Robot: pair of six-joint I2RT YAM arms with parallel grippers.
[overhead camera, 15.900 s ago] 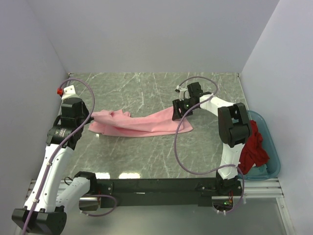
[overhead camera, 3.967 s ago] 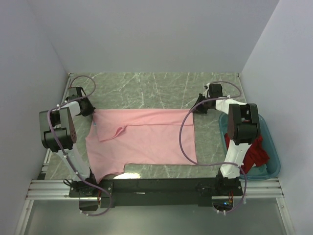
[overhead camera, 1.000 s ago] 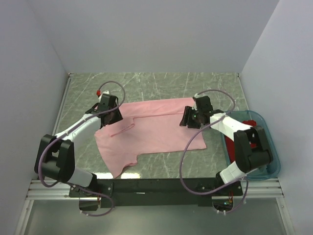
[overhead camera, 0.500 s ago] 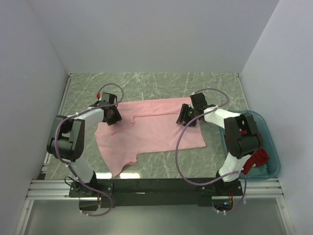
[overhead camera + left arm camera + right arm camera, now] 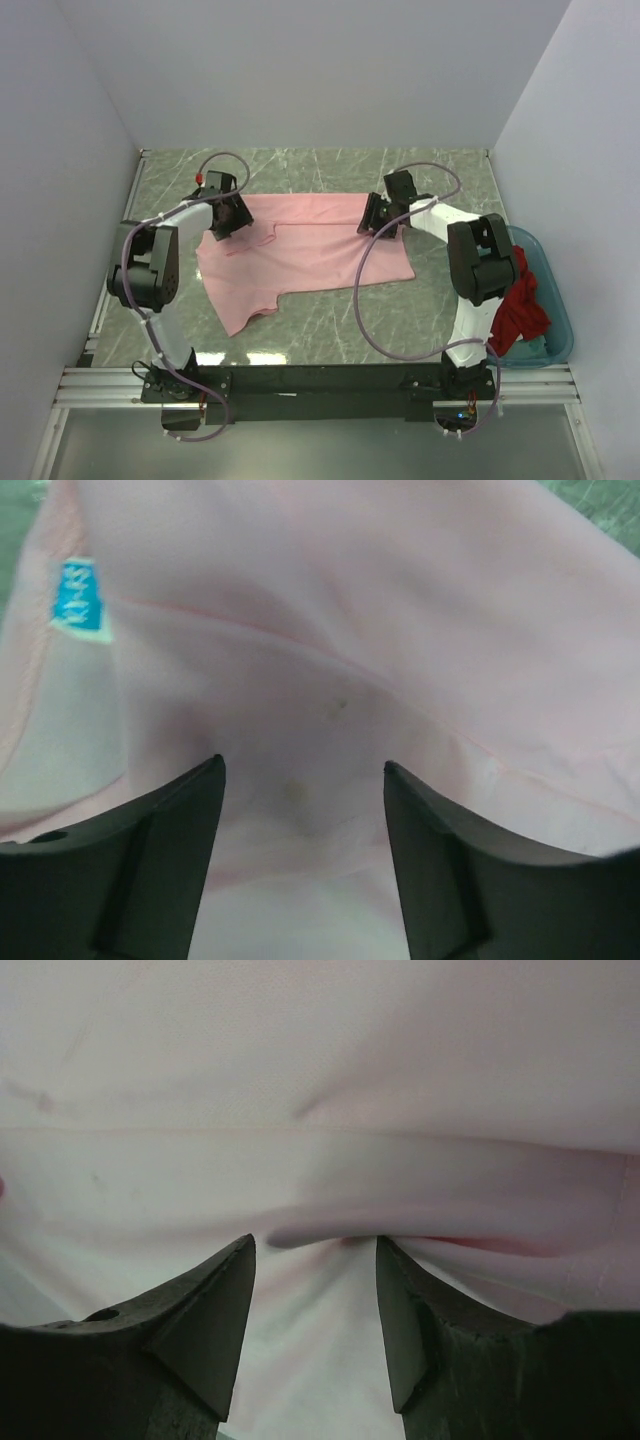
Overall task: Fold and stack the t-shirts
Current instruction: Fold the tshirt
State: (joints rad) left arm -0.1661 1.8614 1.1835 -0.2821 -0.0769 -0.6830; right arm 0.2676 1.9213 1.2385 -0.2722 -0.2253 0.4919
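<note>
Green marbled desk: the light pink t-shirt lies partly folded at centre. Left fingers and right fingers stand parted on its far corners, cloth between them, nothing clamped.

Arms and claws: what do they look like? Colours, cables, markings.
Left arm and right arm: white links, black joint housings, a lavender cable looping along each. Left claw and right claw: dark, wedge-shaped fingers. Small red tab by the left wrist.

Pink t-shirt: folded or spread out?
Partly folded: the pink t-shirt lies flat on the table, its far side folded over onto the body, one sleeve out at its near-left corner, a small crease near the left gripper.
</note>
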